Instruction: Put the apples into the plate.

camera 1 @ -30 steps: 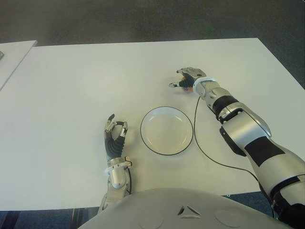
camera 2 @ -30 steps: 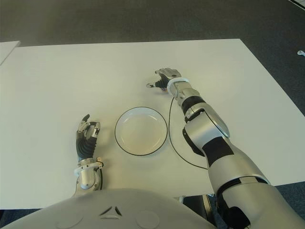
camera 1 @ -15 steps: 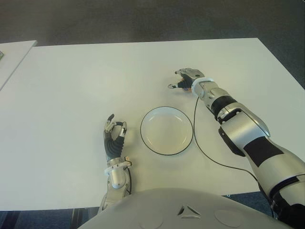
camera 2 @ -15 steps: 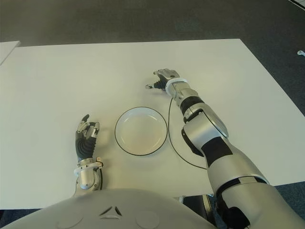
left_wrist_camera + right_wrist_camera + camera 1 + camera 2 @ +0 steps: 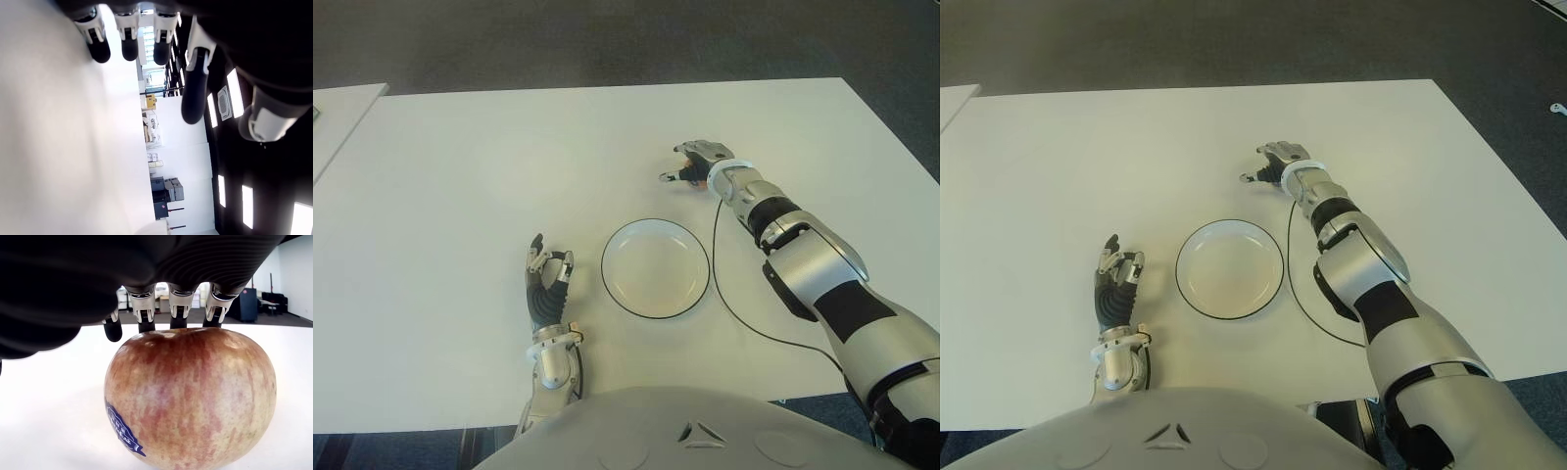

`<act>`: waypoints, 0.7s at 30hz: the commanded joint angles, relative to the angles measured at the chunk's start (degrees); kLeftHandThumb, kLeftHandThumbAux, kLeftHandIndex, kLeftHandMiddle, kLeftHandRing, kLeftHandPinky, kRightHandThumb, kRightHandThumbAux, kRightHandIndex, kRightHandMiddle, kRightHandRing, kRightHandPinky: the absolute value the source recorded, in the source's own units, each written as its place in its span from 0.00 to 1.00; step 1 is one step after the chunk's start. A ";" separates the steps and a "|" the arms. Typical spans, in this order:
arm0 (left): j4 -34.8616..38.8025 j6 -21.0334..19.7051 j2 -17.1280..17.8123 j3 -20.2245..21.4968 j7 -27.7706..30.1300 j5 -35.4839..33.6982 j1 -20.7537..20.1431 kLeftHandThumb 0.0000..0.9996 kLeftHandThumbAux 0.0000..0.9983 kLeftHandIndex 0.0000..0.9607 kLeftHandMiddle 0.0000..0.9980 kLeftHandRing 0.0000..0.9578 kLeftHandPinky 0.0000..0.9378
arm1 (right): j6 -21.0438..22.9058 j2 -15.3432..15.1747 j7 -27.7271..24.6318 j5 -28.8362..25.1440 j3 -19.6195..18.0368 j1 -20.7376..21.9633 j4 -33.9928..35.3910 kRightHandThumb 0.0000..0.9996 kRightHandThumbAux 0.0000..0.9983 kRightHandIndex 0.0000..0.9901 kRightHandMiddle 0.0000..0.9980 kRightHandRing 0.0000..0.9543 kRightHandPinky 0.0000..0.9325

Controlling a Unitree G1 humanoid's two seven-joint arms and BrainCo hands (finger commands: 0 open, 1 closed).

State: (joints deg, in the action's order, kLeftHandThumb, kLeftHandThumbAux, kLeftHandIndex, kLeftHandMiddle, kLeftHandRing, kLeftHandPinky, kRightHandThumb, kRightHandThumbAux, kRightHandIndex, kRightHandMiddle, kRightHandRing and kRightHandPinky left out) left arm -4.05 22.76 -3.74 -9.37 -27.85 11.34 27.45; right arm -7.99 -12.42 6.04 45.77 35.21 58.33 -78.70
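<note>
1. Right hand cupped over apple on table, fingers curled behind it, grip unclear.
2. Apple at 1 o'clock from plate.
3. Left hand at plate's 9 o'clock, fingers apart, empty.

Apple mostly hidden under right hand in eye views.

A white counter stands on dark grey floor. A thin black cable lies curved on it. A second white surface shows beside its left edge.
</note>
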 commanded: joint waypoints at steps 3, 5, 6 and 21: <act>-1.36 0.73 -1.80 0.13 0.21 1.00 0.90 0.01 0.50 0.69 0.09 0.01 0.02 | 0.50 0.14 1.13 0.22 0.38 -2.94 -0.56 0.17 0.22 0.00 0.00 0.00 0.00; -1.94 1.72 -1.62 0.42 0.67 0.41 1.16 0.01 0.51 0.68 0.09 0.01 0.02 | 0.63 0.12 0.90 -0.11 0.06 -3.02 -0.53 0.17 0.22 0.00 0.00 0.00 0.00; -2.11 2.18 -1.55 0.53 0.87 0.13 1.38 0.01 0.51 0.67 0.09 0.00 0.02 | 0.67 0.09 0.83 -0.23 -0.06 -3.11 -0.52 0.17 0.22 0.00 0.00 0.00 0.00; -6.38 7.62 -1.04 2.85 3.29 -2.10 1.70 0.04 0.55 0.66 0.07 0.00 0.00 | 1.20 -1.19 1.45 -0.54 -0.74 -5.62 -1.02 0.17 0.20 0.00 0.00 0.00 0.00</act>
State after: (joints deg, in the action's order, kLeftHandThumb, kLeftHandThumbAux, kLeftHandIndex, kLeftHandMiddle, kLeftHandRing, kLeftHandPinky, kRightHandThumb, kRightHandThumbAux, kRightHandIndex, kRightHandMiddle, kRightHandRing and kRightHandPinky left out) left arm -7.45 30.79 -4.08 -7.34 -25.69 9.90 28.64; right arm -7.62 -13.76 8.43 45.51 34.66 55.02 -78.83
